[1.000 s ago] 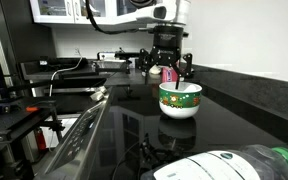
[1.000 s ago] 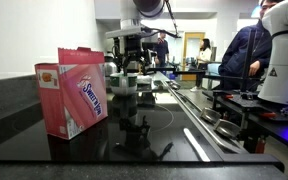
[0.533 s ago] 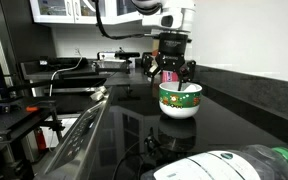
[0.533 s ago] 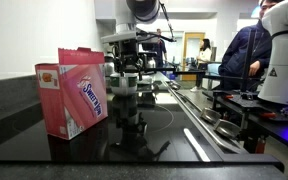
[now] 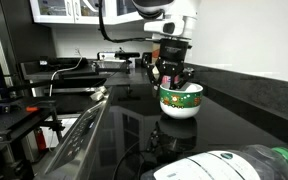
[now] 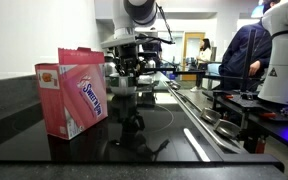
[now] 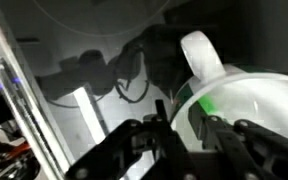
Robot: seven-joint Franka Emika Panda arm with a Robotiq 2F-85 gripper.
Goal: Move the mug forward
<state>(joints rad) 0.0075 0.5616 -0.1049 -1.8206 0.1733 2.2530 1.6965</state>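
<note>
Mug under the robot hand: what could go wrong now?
1. The hand is down at the rim of the wide mug. A grip on just the rim might slip or tip it.
2. The black counter looks shiny, so the mug could skid if nudged.
3. The pink carton stands on the same counter. A move toward it might knock it over.
</note>
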